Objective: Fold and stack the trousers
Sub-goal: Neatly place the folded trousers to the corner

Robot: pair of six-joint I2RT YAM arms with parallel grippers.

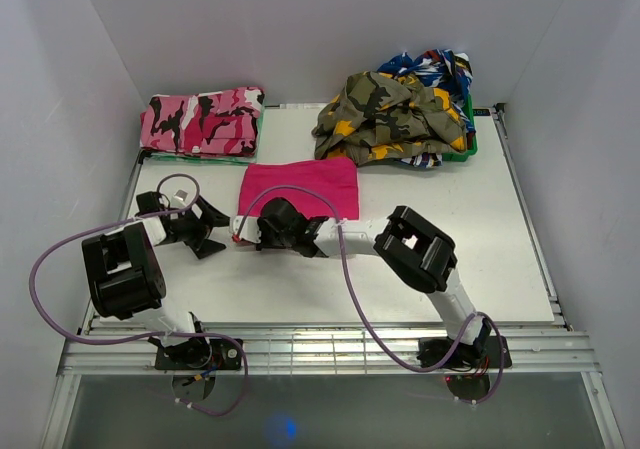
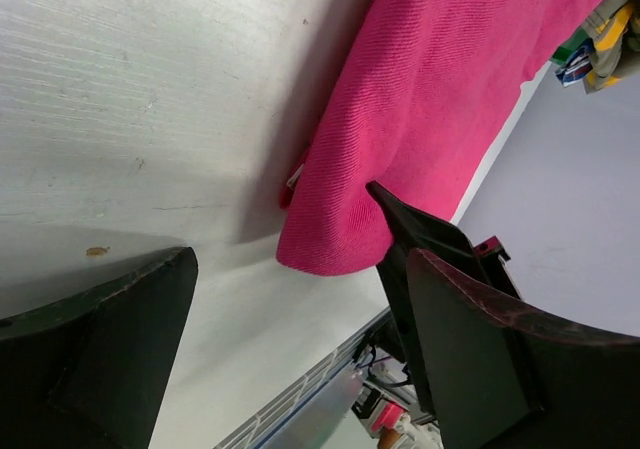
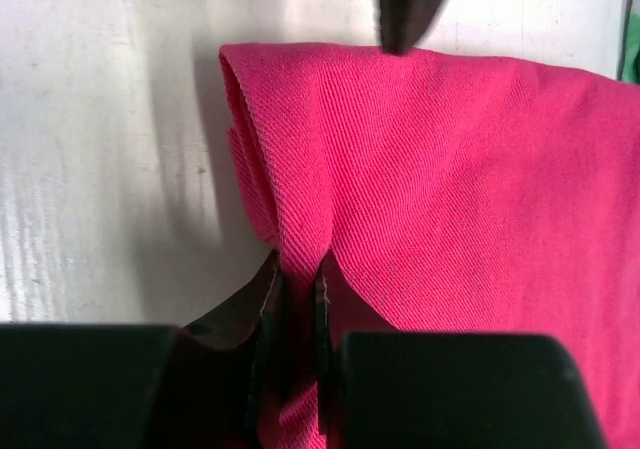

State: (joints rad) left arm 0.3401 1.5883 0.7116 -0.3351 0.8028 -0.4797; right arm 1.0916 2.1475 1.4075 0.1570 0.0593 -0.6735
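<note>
Right gripper [image 3: 297, 291] pinches the magenta trousers' [image 1: 300, 187] near-left corner, left gripper [image 1: 212, 227] gapes empty beside them: lift slowly, layers together.

Top external is looking down from high at the near side over the whole table [image 1: 500, 259], both wrist cams are sitting very close and tilted, all three sharing the trousers' [image 2: 440, 99] near-left corner.
</note>
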